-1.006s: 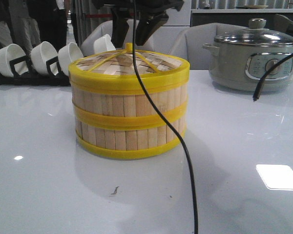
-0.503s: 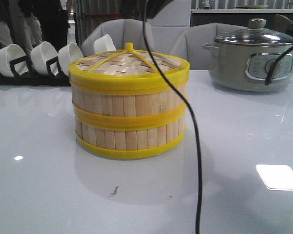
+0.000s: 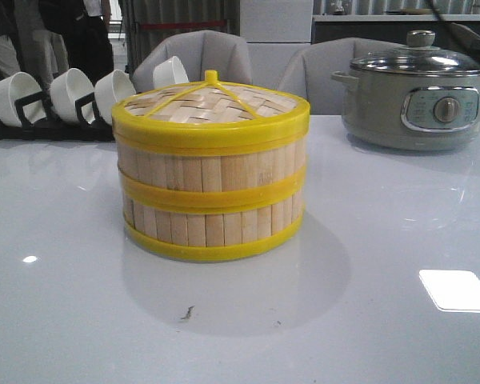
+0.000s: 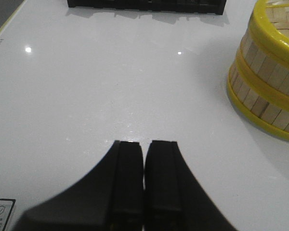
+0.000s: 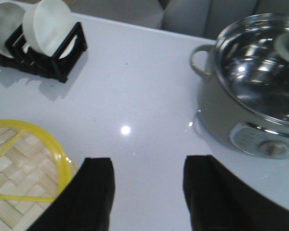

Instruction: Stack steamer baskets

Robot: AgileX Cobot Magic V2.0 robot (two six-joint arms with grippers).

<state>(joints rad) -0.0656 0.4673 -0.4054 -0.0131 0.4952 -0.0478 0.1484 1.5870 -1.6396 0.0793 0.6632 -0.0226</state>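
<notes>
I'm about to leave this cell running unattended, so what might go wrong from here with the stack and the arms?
The steamer baskets sit stacked and lidded; the open right gripper has drawn up and away from the lid, but a low sweep back might nudge the stack askew. The shut left gripper is held back, clear of the stack; a low move back in might clip it. The electric pot stands near the right arm's path.

Pale bamboo steamer baskets banded yellow, herringbone-woven lid; grey-green pot; white bowls; glossy white table.

The steamer baskets are cut by the left wrist view's edge, and only a lid sliver shows in the right wrist view. The electric pot runs off that view's edge.
</notes>
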